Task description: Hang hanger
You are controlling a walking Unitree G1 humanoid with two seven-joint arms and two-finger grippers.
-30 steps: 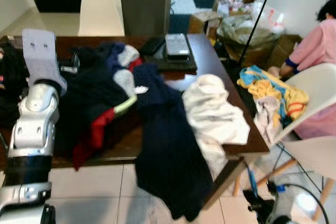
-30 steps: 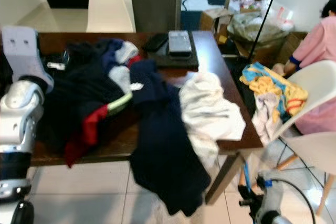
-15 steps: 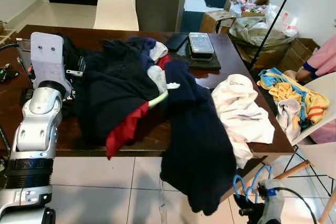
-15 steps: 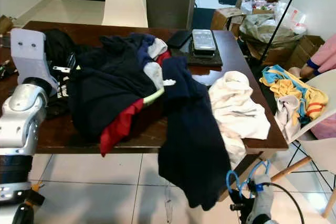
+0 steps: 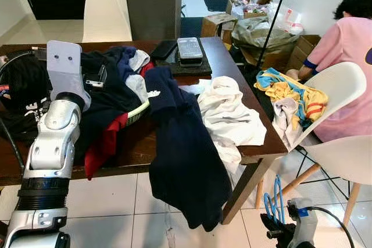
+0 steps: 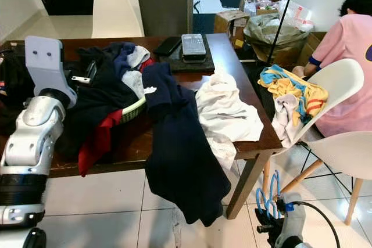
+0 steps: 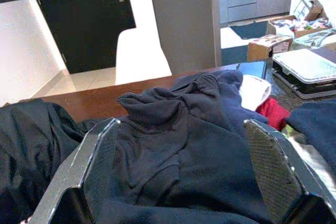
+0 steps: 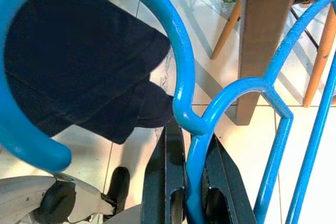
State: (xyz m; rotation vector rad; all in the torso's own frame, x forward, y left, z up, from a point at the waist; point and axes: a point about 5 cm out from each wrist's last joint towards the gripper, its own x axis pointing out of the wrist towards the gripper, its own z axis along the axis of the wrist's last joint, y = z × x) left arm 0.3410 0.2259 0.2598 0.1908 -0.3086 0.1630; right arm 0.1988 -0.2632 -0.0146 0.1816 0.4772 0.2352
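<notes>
My right gripper [image 8: 184,203] clamps the blue hanger [image 8: 178,77] low beside the table [image 5: 229,68]; left gripper [image 7: 184,182] spread, empty; hanging remains undone

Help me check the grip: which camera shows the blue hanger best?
The right wrist view: the blue hanger is close up, its neck pinched between the right gripper fingers, hook curving above. Both eye views show it small and low by the table leg, grip unclear.

Robot body: silver arms, black fingers.
The left arm [image 5: 51,149] had rounded silver segments, a ribbed black joint ring and a flat grey plate with two holes. The right gripper [image 8: 184,182] had black fingers [image 8: 163,182].
</notes>
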